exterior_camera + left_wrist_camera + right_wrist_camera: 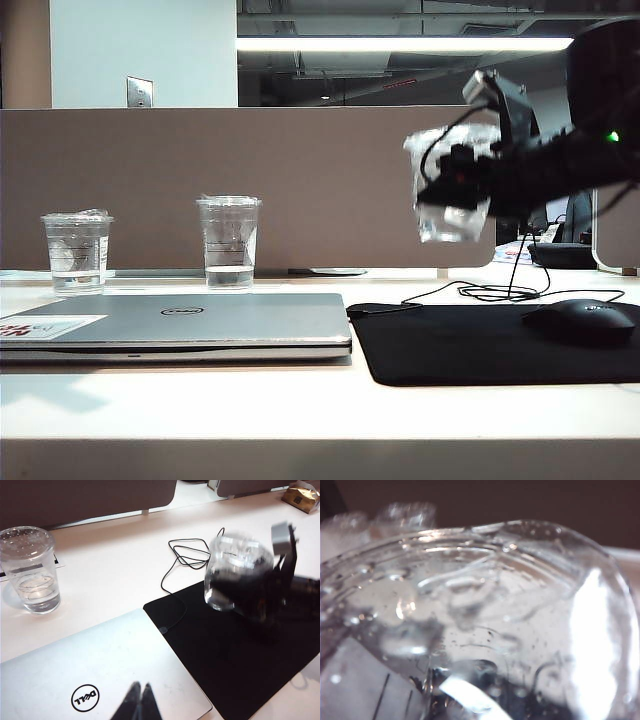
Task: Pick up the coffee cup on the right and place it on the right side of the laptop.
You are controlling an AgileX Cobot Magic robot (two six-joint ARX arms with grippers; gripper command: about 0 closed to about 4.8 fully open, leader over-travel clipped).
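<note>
On the bench, far left: we see a short clear cup (77, 251) with a crinkled film top, standing upright behind the laptop's left end.
Taller cup: a clear cup with printed lines (229, 243) stands upright to its right, also behind the laptop, a little clear liquid in its base.
Laptop: the silver-grey Dell laptop (190, 325) lies closed and flat, a white sticker with red marks at its left corner.
Left gripper: the left gripper (138, 702) hovers well above bench height; we see its dark jaws pressed together, pinching nothing.
Mouse mat: a black mouse mat (470, 345) lies just right of the laptop, with a black mouse (580, 320) on its right part.
Coffee cup: the coffee cup (450, 185) is blurred, up in the air above the mat, clear of the bench.
Right gripper: the right gripper (460, 190) reaches in from the right; its jaws pinch the coffee cup's sides, and the cup fills the right wrist view.
</note>
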